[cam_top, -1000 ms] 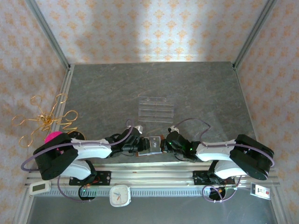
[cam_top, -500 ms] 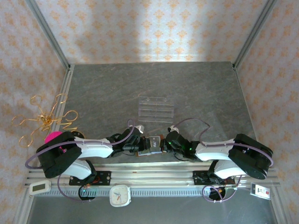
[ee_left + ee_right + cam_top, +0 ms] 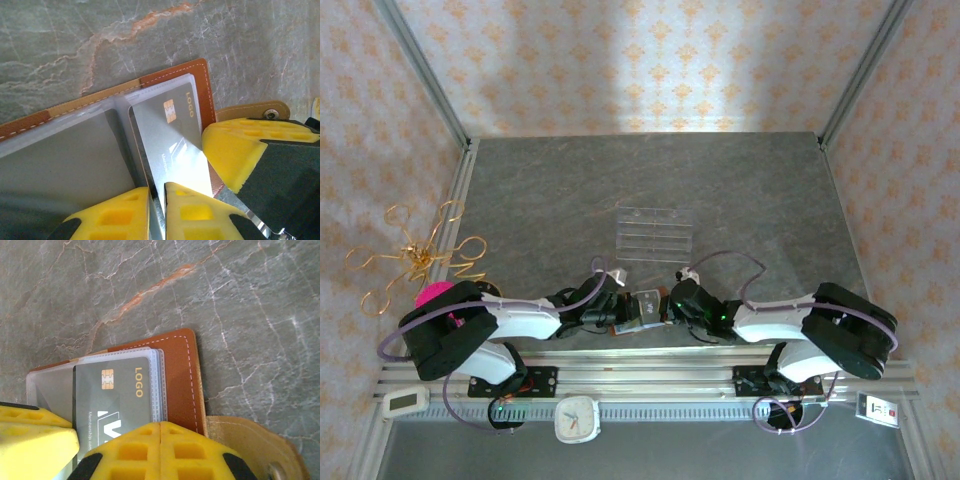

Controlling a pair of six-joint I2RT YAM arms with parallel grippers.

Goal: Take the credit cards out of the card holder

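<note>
The brown leather card holder [image 3: 643,308] lies open at the table's near edge between both grippers. Its clear sleeves hold a dark grey credit card [image 3: 170,130] with a gold chip and the word LOGO, which also faces the right wrist camera [image 3: 112,395]. My left gripper [image 3: 157,212] is shut on that card's near edge, a yellow pad on each side of it. My right gripper [image 3: 160,450] is shut, its pads together and resting on the card holder's [image 3: 180,375] leather flap by the snap tab [image 3: 250,440]. Other cards are hidden.
A clear acrylic tiered rack [image 3: 653,233] stands just beyond the wallet at mid-table. A gold wire ornament [image 3: 415,258] and a pink object [image 3: 432,293] sit off the left side. A white clock [image 3: 576,418] lies below the mounting rail.
The right gripper has edged left onto the wallet. The left gripper has barely moved, and the wallet has shifted slightly.
</note>
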